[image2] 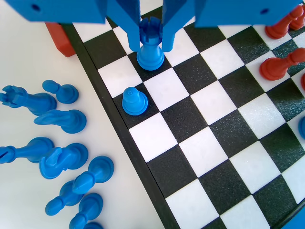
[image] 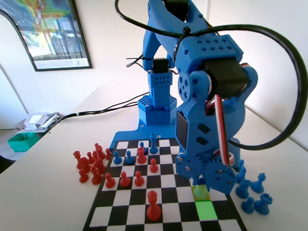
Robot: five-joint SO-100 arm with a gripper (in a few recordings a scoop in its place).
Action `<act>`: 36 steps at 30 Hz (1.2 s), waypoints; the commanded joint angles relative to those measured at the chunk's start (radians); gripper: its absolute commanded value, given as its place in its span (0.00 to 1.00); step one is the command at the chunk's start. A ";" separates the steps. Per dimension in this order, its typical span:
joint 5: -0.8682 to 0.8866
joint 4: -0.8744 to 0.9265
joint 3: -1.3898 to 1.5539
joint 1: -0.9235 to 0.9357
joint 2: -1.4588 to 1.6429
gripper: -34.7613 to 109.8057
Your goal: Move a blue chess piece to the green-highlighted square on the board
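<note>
1. Blue chess piece (image: 200,191) stood one square beyond the green-highlighted square (image: 206,211), with the gripper (image2: 150,45) clenched on its head
2. I judged it light, stiff, slick plastic, best pinched squarely at the narrow neck
3. Wrist view showed me jaw contact and a pawn (image2: 135,101) nearby; fixed view gave me the green target

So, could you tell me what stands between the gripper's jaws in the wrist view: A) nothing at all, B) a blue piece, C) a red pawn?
B: a blue piece stands between the jaws of the gripper, on a black square of the board.
</note>
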 commanded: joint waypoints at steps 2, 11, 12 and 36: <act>0.002 0.049 -0.063 -0.008 0.040 0.25; 0.023 0.126 -0.239 0.002 0.041 0.25; 0.020 0.123 -0.242 0.003 0.041 0.25; 0.003 0.046 -0.249 0.012 -0.066 0.25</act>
